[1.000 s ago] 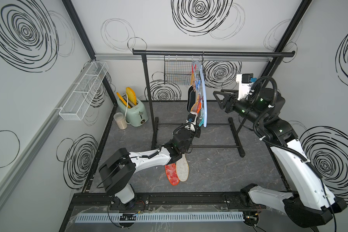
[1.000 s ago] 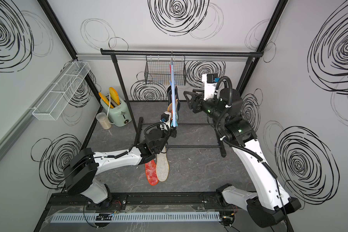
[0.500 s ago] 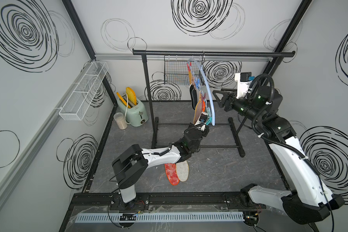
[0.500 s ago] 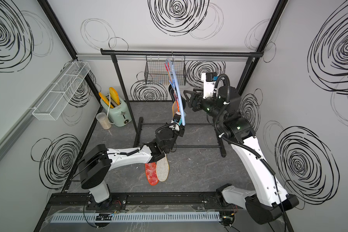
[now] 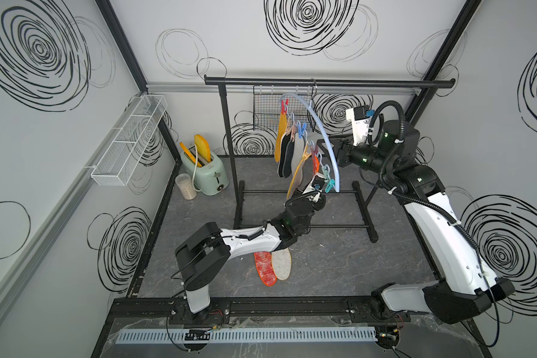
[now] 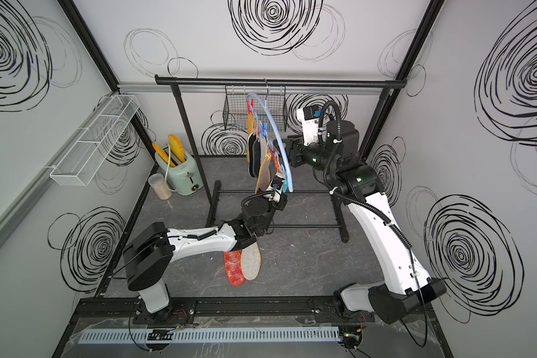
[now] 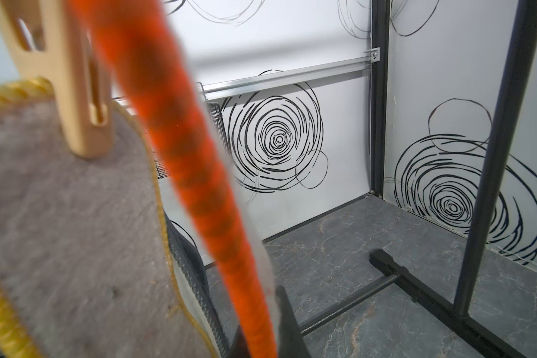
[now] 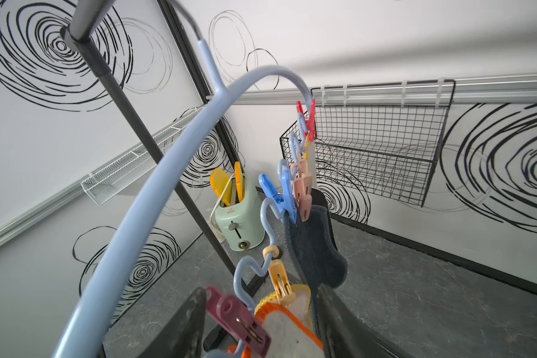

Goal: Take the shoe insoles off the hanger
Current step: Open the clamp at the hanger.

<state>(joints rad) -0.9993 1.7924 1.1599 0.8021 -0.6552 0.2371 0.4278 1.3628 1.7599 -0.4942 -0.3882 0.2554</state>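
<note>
The pale-blue hanger hangs from the black rail, with several shoe insoles pegged to it. My left gripper reaches up from below, shut on the lower end of an orange-rimmed insole. Beside it hangs a yellow-rimmed felt insole under a beige peg. My right gripper is open, its jaws either side of a maroon peg and the orange-rimmed insole's top. A red mesh insole and an off-white one lie on the floor.
The black garment rail stands across the back, its base bars on the floor. A black wire basket hangs behind the hanger. A mint toaster, a jar and a white wire shelf are at the left.
The hanger has turned from edge-on to show its arc. My left gripper has moved a little to the right with the insole's end. The right gripper has moved in to the pegs, its jaws widening.
</note>
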